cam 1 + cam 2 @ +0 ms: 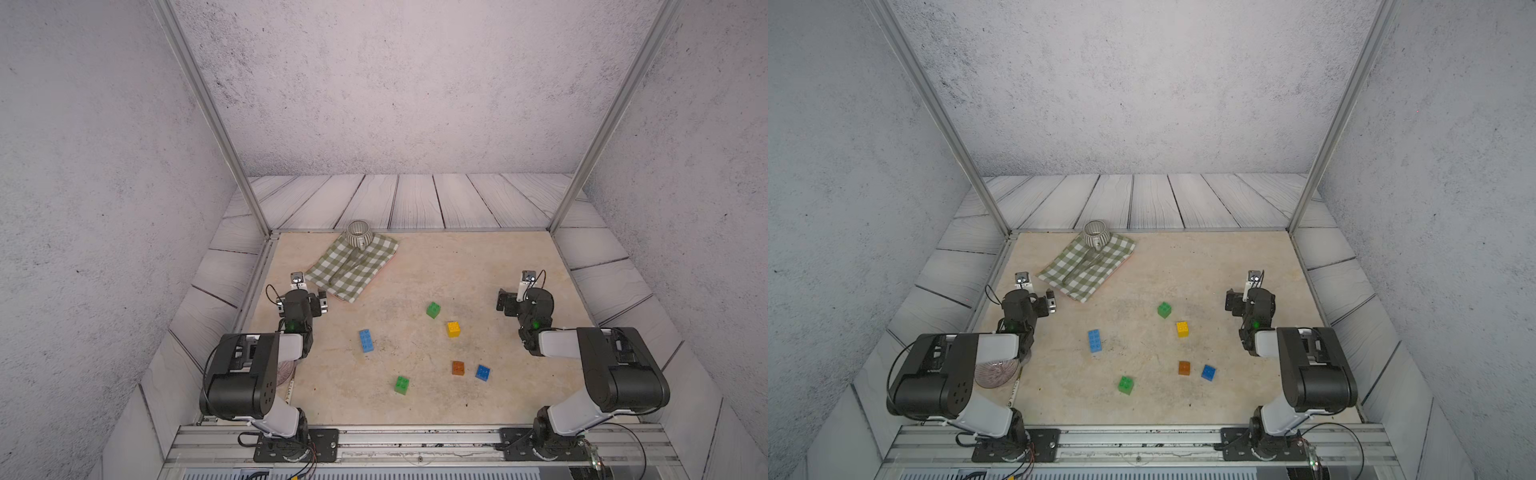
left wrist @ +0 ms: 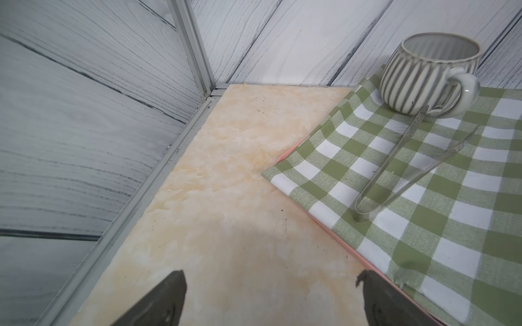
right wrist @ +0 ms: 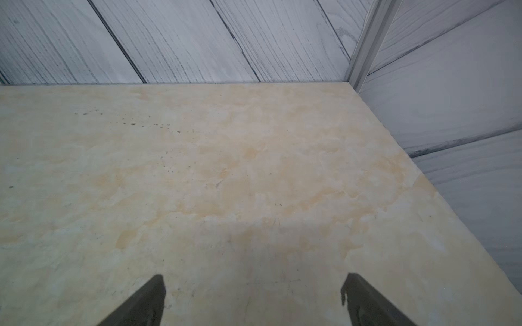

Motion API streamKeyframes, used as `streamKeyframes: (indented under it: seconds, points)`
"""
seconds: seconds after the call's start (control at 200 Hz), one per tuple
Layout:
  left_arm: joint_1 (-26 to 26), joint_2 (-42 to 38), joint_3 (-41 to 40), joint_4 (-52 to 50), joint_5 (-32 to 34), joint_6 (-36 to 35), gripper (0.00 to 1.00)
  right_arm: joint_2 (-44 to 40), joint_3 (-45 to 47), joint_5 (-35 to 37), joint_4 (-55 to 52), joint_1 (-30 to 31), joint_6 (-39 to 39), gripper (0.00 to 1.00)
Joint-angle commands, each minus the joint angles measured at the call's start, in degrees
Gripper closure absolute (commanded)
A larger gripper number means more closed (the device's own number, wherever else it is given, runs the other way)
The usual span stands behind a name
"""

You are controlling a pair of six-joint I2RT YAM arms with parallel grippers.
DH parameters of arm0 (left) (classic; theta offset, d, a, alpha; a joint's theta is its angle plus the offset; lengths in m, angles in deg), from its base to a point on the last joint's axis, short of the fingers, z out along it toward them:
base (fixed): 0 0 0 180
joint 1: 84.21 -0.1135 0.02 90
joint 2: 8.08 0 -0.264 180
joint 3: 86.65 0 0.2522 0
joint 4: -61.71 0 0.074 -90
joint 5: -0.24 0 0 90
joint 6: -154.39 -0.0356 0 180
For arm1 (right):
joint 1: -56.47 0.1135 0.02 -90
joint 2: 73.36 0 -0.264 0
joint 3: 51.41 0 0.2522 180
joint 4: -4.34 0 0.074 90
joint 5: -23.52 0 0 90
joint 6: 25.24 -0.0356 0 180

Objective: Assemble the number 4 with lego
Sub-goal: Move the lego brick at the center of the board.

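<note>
Left gripper (image 2: 271, 282): jaws wide apart, nothing between them. It hangs over bare desk (image 1: 415, 266) at the left edge, just beside the near edge of the checked cloth (image 1: 353, 266). Right gripper (image 3: 254, 279): jaws also wide apart and empty, over bare desk near the right edge. Both are well apart from the lego bricks (image 1: 1182, 329).

Six bricks lie loose on the desk between the arms; none touches another and no two are joined.
- Far green brick (image 1: 433, 310): roughly mid-desk.
- Yellow brick (image 1: 453, 329): near it, a bit right and closer to the arm bases.
- Light blue long brick (image 1: 366, 340): alone toward the left side.
- Orange-brown brick (image 1: 458, 368) and dark blue brick (image 1: 482, 372): side by side with a small gap, dark blue on the right.
- Near green brick (image 1: 402, 385): closest to the front rail, left of the orange-brown one.

The cloth, green-and-white check, sits at the far left of the desk. Striped mug (image 1: 358, 235) stands upright on its far corner, handle toward the arms. Metal tongs (image 2: 409, 169) lie on the cloth, one tip up against the mug's base. Round patterned dish (image 1: 996, 372) is partly hidden under the left arm.
</note>
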Motion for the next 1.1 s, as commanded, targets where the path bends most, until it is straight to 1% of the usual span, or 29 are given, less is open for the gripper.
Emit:
streamKeyframes:
  seconds: [0.0, 0.641, 0.686, 0.721, 0.751, 0.796, 0.841, 0.866, 0.941, 0.986, 1.036, 1.071, 1.096]
  points:
    - [-0.6, -0.8, -0.3, 0.0, 0.1, -0.4, 0.01, -1.4, 0.4, 0.8, -0.3, 0.3, -0.2, 0.01]
    - [-0.5, -0.9, -0.3, 0.0, 0.3, -0.5, 0.00, -1.5, 0.4, 0.7, -0.4, 0.3, -0.1, 0.01]
    - [-0.3, -1.0, -0.5, 0.3, 0.5, -0.7, 0.02, -2.0, -0.1, -0.1, -0.6, 0.4, 0.5, 0.01]
    - [0.0, -1.2, -0.1, 0.8, 0.6, -1.3, 0.02, -3.5, -2.0, -1.5, -5.3, 0.4, 1.2, 0.01]
    - [0.2, -1.9, 0.5, -0.1, 0.1, -2.1, 0.02, -5.0, -4.7, -1.1, -11.4, 0.4, 0.9, 0.01]
    - [0.7, -4.3, 2.9, -6.8, 0.0, -2.5, 0.02, -6.5, -9.8, 1.8, -22.5, 0.3, -2.1, 0.01]
    - [1.1, -6.6, 6.1, -16.9, 0.2, -1.6, 0.02, -6.7, -13.9, 4.2, -30.7, 0.4, -5.4, 0.01]
    - [1.3, -7.7, 7.8, -21.3, 0.5, -0.7, 0.03, -6.4, -15.7, 4.5, -34.6, 0.5, -6.6, 0.01]
    - [2.4, -9.9, 11.4, -29.7, -0.3, 1.5, 0.02, -5.4, -20.3, 4.0, -44.3, 1.1, -9.1, 0.01]
    - [4.2, -11.2, 12.9, -33.6, -0.1, 1.9, 0.03, -4.6, -23.5, 2.3, -49.6, 1.2, -10.6, 0.01]
    - [6.8, -12.5, 14.6, -37.9, 4.1, 3.8, 0.03, -3.7, -26.9, -0.5, -56.1, 1.6, -11.8, 0.01]
    - [7.4, -13.2, 15.5, -40.7, 3.0, 4.6, 0.03, -2.9, -29.1, -2.8, -59.9, 2.0, -12.6, 0.01]
    - [7.6, -13.8, 16.2, -43.0, 0.7, 5.1, 0.03, -2.4, -30.6, -4.4, -61.8, 2.4, -12.9, 0.01]
